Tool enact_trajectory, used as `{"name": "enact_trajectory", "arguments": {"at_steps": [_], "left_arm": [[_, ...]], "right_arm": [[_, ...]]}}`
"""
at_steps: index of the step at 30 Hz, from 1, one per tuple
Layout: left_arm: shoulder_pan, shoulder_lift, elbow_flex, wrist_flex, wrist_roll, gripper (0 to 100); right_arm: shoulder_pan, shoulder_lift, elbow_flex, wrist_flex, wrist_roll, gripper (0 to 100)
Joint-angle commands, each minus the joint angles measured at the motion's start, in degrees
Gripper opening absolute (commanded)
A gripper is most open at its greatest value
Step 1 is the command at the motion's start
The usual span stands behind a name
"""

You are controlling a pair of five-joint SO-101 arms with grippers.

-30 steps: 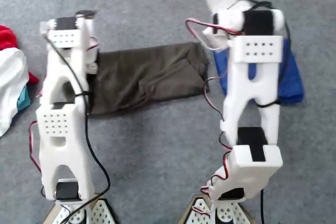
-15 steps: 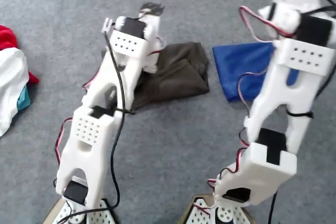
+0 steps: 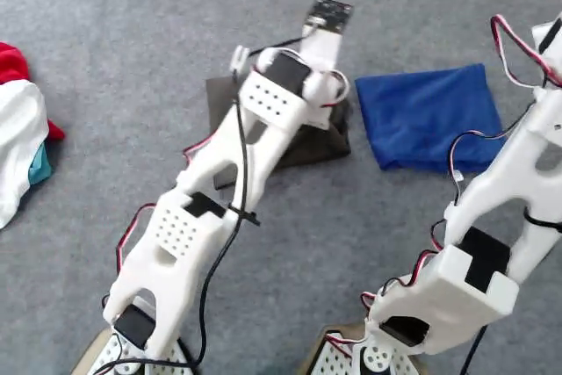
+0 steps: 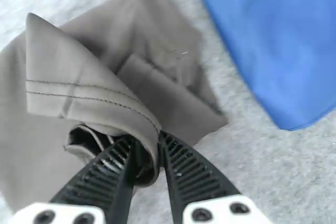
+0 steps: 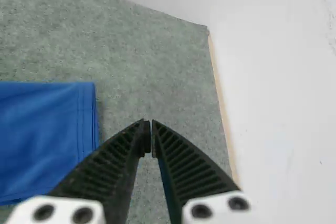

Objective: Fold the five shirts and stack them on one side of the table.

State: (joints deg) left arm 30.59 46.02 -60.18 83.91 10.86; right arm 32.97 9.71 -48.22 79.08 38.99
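The brown shirt (image 3: 316, 142) is seen from the high view near the middle of the grey table (image 3: 132, 41), partly folded, with the left arm (image 3: 219, 208) stretched slantwise over it. Just beside it, apart by a narrow strip of table, the blue shirt (image 3: 430, 116) is laid folded flat. At the table's far left edge a red shirt (image 3: 13, 63), a white shirt (image 3: 18, 142) and a teal one (image 3: 39, 164) are heaped together, unfolded. The right arm (image 3: 492, 217) is raised at the right edge of the view.

In the left wrist view, a doubled fold of the brown shirt (image 4: 79, 77) is pinched in the left gripper (image 4: 148, 140), the fingers clamped on the cloth and the fold lifted off the rest of the garment. A corner of the blue shirt (image 4: 273, 40) is shown close by on the table (image 4: 273, 182).

In the right wrist view, the right gripper (image 5: 148, 126) is seen closed with nothing between its fingers, held above the table (image 5: 131, 51) near its edge, beside the hemmed edge of the blue shirt (image 5: 42, 129)
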Motion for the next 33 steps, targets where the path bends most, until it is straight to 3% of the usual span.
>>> {"name": "enact_trajectory", "arguments": {"at_steps": [1,18,23,27,30,33], "left_arm": [[0.75,-0.09,-2.68,-4.84,0.44,3],[2.24,0.7,-2.42,-9.32,0.44,3],[-0.66,0.09,-2.95,-9.67,0.53,4],[-3.03,0.09,-8.57,-7.3,2.11,20],[-4.7,0.18,-13.67,-3.25,11.34,33],[-6.9,0.26,-19.74,0.62,13.1,32]], "right_arm": [[1.67,-2.95,-2.77,-0.79,0.35,1.5],[1.14,-2.51,-2.59,-0.88,0.44,1.5],[-1.76,-2.42,-1.89,-0.35,0.97,1.5],[-4.92,-2.42,1.63,0.26,6.86,1.5],[-7.56,-2.42,4.0,0.0,8.79,1.5],[-10.11,-2.42,4.97,-0.09,8.79,1.5]]}}
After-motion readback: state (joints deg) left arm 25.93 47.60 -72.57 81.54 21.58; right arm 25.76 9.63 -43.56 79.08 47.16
